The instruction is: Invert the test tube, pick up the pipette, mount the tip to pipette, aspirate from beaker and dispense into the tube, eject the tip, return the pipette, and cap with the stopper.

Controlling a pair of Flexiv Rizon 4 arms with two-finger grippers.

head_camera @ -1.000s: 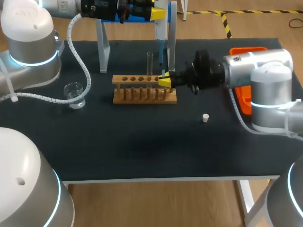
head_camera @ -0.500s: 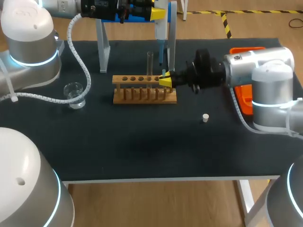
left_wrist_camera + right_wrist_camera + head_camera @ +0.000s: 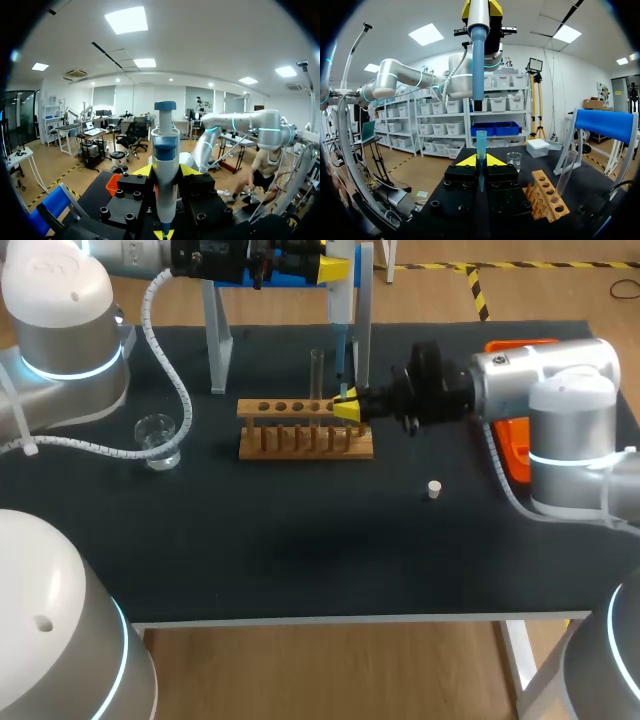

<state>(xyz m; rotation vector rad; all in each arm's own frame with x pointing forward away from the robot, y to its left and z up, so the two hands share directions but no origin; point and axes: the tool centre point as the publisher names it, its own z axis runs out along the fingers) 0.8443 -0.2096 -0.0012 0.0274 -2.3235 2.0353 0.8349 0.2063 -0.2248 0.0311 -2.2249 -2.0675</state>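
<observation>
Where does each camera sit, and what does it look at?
Head view: above and behind, looking down at the table; both arms show, left gripper and right gripper.
Left wrist view: on the left wrist, facing out into the room; its gripper holds the pipette.
Right wrist view: on the right wrist, facing across the table; its gripper holds the tip, the left gripper above.
Shared: all three show the pipette.

right gripper still over the rack, its tip held beneath the pipette
</observation>
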